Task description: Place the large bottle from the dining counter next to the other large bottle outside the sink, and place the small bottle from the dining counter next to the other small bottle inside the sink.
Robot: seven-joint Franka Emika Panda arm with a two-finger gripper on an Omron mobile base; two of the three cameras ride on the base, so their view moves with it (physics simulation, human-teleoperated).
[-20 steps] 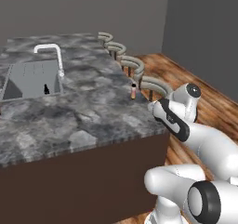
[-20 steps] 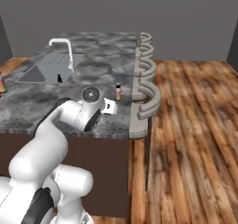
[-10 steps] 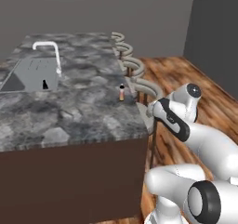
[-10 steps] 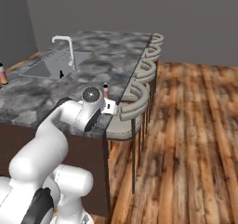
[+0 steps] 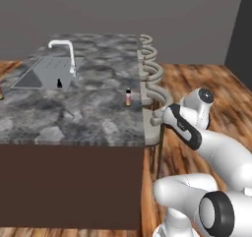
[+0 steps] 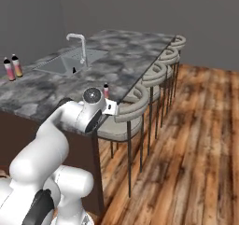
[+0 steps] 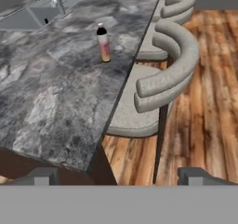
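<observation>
Standing upright near the table's [image 5: 88, 118] right edge, the small pink bottle [image 5: 128, 97] sits well apart from the sink [image 5: 42, 74], where we see the small black bottle [image 5: 59, 83]. Our end effector [image 7: 118, 174] hangs off the table's corner beside a stool [image 7: 162, 79], spread wide and holding nothing. 2 large bottles [image 6: 12, 67] stand left of the sink.

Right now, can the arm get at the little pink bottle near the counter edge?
Probably yes. The pink bottle stands upright and alone on the dark stone counter, close to the edge with the stools. The gripper hangs off that edge with its jaws open, and nothing stands between them.
</observation>
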